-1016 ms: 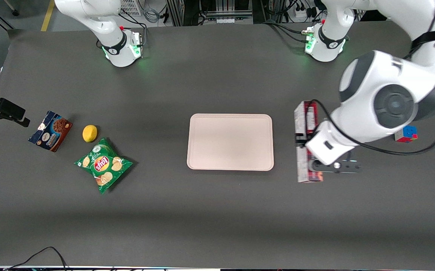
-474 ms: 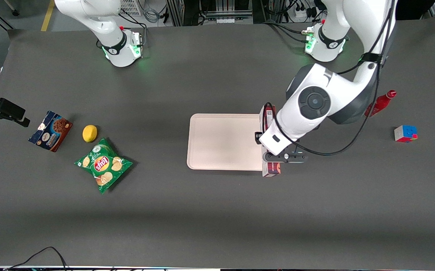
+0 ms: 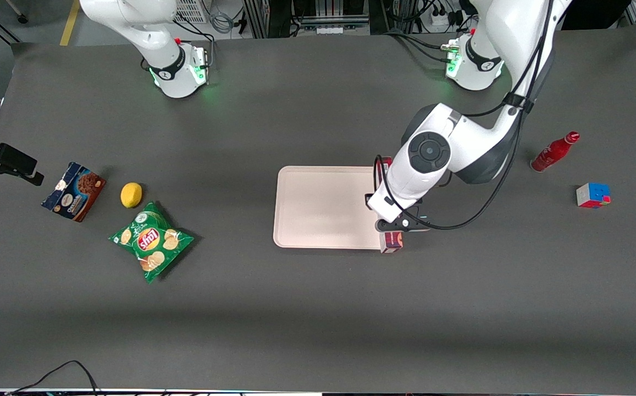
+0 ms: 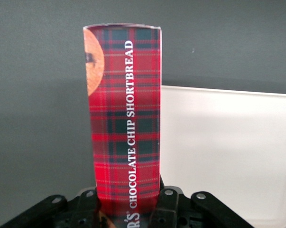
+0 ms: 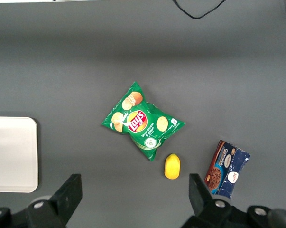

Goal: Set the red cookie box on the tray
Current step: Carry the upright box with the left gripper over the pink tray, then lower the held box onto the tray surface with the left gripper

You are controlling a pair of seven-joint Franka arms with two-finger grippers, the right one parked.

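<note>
The hand (image 3: 400, 224) grips the red cookie box (image 4: 126, 118), held over the tray (image 3: 318, 206) edge nearest the working arm. Released here, it could tip onto the tabletop (image 3: 318, 319).

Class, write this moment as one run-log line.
gripper: shut on cookie box | position: over tray edge nearest the working arm | box: carried, not yet released
</note>
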